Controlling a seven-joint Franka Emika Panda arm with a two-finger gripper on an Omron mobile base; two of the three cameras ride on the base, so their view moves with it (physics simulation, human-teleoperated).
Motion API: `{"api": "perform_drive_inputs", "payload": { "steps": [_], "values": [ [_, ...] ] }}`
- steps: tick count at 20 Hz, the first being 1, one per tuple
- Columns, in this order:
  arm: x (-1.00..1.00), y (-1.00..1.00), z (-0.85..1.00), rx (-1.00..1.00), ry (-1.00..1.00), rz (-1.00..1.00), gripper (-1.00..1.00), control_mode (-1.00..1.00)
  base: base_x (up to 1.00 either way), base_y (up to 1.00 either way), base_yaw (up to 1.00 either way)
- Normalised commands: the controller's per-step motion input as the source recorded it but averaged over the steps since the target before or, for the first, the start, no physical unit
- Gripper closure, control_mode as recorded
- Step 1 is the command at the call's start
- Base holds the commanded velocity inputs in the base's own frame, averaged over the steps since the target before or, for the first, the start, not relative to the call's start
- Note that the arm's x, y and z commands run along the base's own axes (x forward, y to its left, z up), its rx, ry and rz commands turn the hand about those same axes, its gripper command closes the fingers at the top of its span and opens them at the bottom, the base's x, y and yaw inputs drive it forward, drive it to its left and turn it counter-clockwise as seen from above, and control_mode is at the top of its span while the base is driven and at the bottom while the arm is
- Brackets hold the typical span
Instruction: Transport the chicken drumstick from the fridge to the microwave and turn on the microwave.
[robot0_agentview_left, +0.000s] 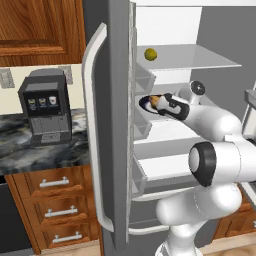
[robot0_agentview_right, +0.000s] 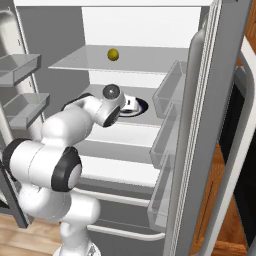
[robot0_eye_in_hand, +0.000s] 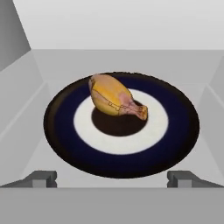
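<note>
The fridge (robot0_agentview_left: 117, 60) stands open, its long curved handle (robot0_agentview_left: 92, 125) on the door at the left. On a middle shelf lies a dark-blue plate (robot0_eye_in_hand: 57, 127) with a white ring around a dark brown centre, and on that the golden-brown chicken drumstick (robot0_eye_in_hand: 116, 101), thin end to the right. My gripper (robot0_eye_in_hand: 113, 179) is open, reaching into the fridge just in front of the plate, with the fingertips (robot0_eye_in_hand: 41, 178) spread wide at its near rim and nothing between them. From the left base view the drumstick (robot0_agentview_left: 156, 101) shows just past my hand. The microwave is out of view.
A yellow lemon-like ball (robot0_agentview_right: 113, 54) sits on the shelf above. Door bins (robot0_agentview_right: 167, 92) line the right door, more bins (robot0_agentview_right: 20, 67) the left. A black and grey coffee machine (robot0_agentview_left: 45, 107) stands on the dark marble counter (robot0_agentview_left: 30, 150) over wooden drawers.
</note>
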Motion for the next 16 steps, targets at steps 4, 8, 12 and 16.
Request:
{"api": "perform_drive_inputs", "payload": {
  "steps": [4, 8, 12, 16],
  "values": [
    [0.16, -0.07, 0.0, 0.0, 0.0, 0.06, -1.0, -1.0, 0.0, 0.0, 0.0],
    [0.1, -0.09, 0.0, 0.0, 0.0, 0.04, -1.0, -1.0, 0.0, 0.0, 0.0],
    [0.14, -0.07, 0.0, 0.0, 0.0, 0.05, -1.0, -1.0, 0.0, 0.0, 0.0],
    [0.1, -0.01, 0.0, 0.0, 0.0, 0.04, -1.0, -1.0, 0.0, 0.0, 0.0]
  ]
}}
